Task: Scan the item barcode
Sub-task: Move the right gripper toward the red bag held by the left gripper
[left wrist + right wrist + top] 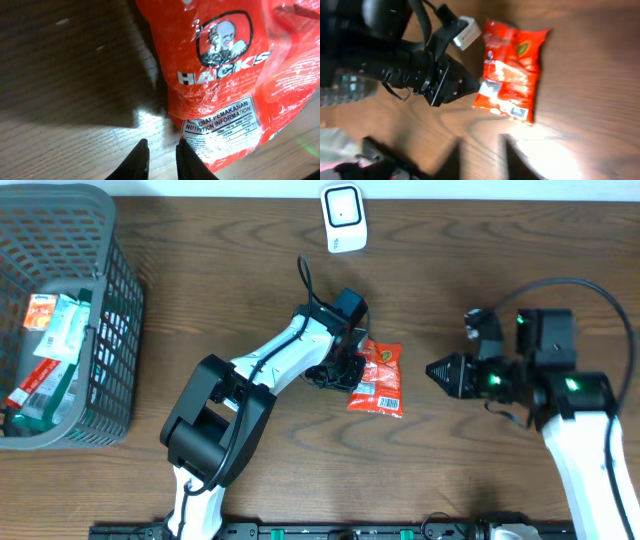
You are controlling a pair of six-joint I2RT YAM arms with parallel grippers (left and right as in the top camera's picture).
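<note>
On table (250, 260): packet (380, 380) laid flat
Left claw (162, 150): slightly spread, at packet edge
Right claw (432, 369): slightly open, closing, apart from packet

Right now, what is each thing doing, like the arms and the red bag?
Red snack bag, lying flat on the table, not held.
Left gripper, jaws a slit apart, empty, at the bag's edge.
Right gripper, jaws slightly apart, closing, empty, off to the bag's side.
Basket, upright, packets inside.
White scanner, resting at the table's far edge, nothing before it.
</note>
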